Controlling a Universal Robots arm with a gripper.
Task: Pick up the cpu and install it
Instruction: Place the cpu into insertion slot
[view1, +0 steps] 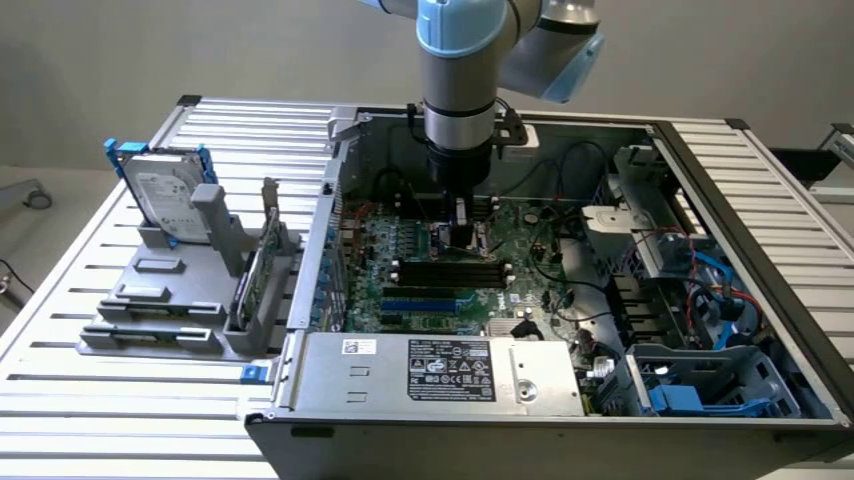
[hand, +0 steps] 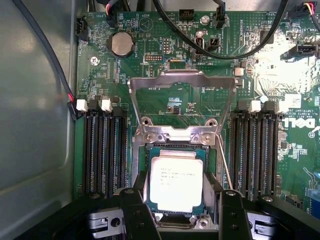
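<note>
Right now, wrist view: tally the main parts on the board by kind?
cpu: 1
coin cell battery: 1
socket load plate: 1
memory slot banks: 2
Total: 5

The exterior view stands off the bench (view1: 120, 420), raised, and looks down at a slant into the open computer case (view1: 534, 450), far enough to take in the whole case and the arm (view1: 461, 90) coming down from above. The wrist view faces straight down, close over the green board (hand: 165, 60). Both views share the board around the black memory slots (view1: 454, 272)
</note>
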